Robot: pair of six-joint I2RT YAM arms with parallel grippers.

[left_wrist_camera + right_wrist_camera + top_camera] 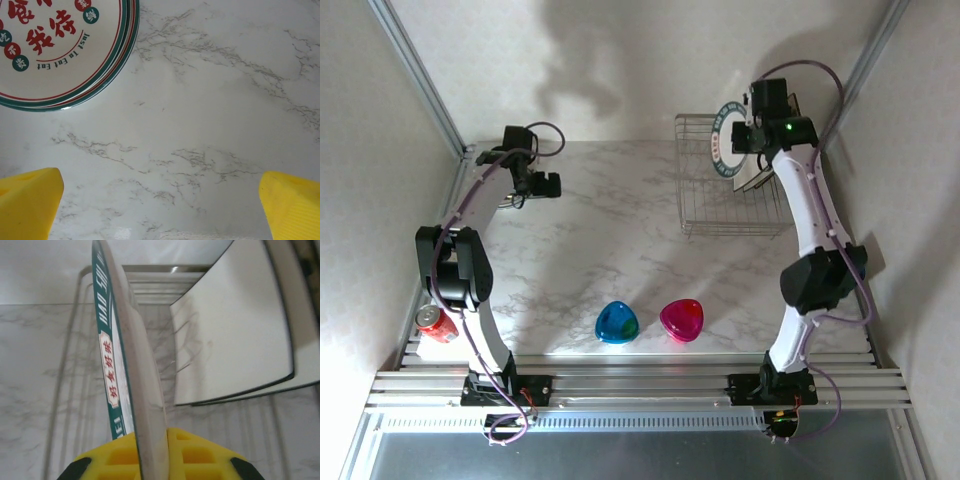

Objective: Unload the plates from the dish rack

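Clutter near the arm bases is slight: a blue dish [617, 322] and a pink dish [681, 319] lie side by side without touching, and a red can [437, 323] stands at the left edge beside the left arm. Beyond them the marble table [600, 230] is bare across its middle, giving open room between the two arms.

Farther back on the left, the left gripper [542, 186] hangs over the table with its yellow fingers [27, 200] spread wide and nothing between them. Just ahead of it lies a stack of round plates [55, 45], flat on the marble, white with green and red rings at the rim and red characters on the face. The stack is close to the left wall [380, 140].

At the far right stands the dish rack [720, 210], close to the back and right walls. The right gripper [150, 445] is over it, jaws clamped on a round plate [112, 370] held upright on edge; its rim is teal green with white lettering and a red-lettered label. Whether its lower edge touches the wires cannot be told. Just right of it, pale square plates [230, 325] with thin dark edges lean in the rack, a narrow gap between them and the held one.
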